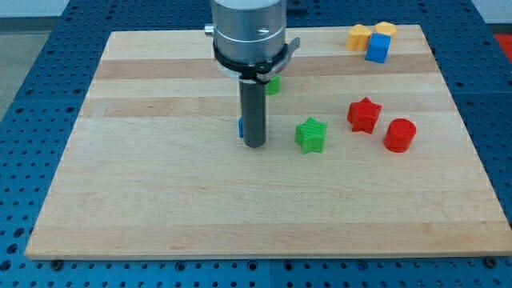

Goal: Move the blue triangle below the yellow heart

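My tip [254, 145] rests on the wooden board near its middle. A blue block [240, 127], the blue triangle by its colour, is almost wholly hidden behind the rod; only a sliver shows at the rod's left edge, touching or very close to it. Two yellow blocks sit at the view's top right: one [358, 36] on the left and one [386, 30] behind a blue cube [378, 48]. I cannot tell which of them is the heart.
A green star [311, 134] lies right of my tip. A red star [364, 114] and a red cylinder [399, 135] lie further right. A green block [274, 84] is partly hidden behind the arm. The board's edges [264, 254] border a blue perforated table.
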`<control>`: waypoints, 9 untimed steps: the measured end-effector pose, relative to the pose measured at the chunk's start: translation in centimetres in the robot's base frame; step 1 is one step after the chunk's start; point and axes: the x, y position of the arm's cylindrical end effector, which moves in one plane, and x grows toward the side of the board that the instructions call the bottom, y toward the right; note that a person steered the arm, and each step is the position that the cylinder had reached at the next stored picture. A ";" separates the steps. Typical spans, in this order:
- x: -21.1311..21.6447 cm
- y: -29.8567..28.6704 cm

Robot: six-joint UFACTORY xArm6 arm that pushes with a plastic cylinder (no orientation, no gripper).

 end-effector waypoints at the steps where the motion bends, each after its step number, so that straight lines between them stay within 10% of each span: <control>1: -1.3 -1.4; 9: -16.0 -4.0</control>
